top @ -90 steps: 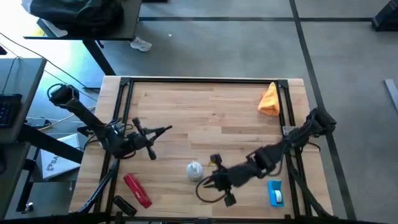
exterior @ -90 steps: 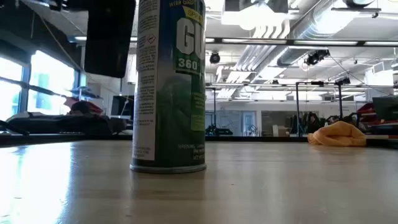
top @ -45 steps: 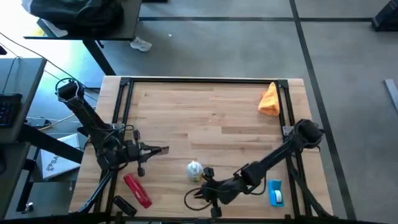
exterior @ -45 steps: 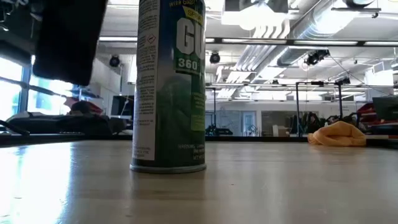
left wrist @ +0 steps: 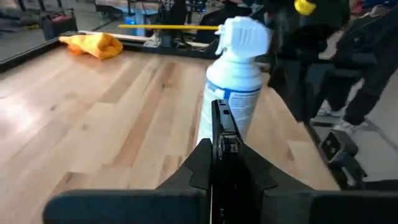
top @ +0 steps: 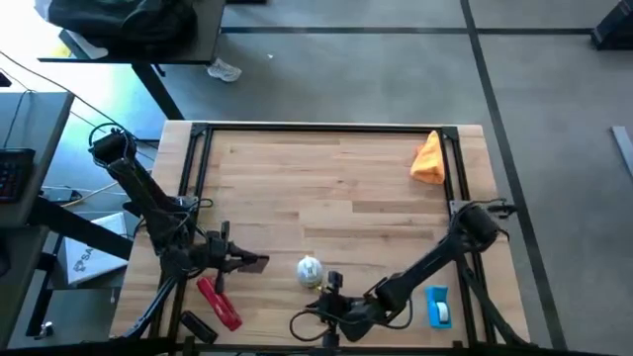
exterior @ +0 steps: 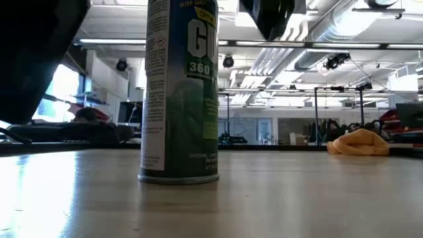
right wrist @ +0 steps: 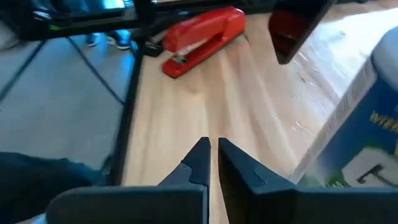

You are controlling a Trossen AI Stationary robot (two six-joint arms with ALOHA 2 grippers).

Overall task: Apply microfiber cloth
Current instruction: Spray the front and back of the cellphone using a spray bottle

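Wooden planks make up the table [top: 336,188], framed by dark rails, with grey floor beyond its far edge. Near the far right corner lies the cloth [top: 428,159], a crumpled orange heap just beside the right rail, touched by neither arm. Close to the near edge, around the middle, stands a spray can [top: 310,268], upright, with a white cap. A red stapler [top: 219,302] lies toward the near left corner, and a blue-and-white item [top: 438,306] sits by the near right edge. The left gripper [top: 255,263] hovers low between the stapler and the can, its jaws pressed together and pointing at the can. The right gripper [top: 302,324] hangs at the near edge just in front of the can, jaws nearly closed with only a thin slit between them, holding nothing.
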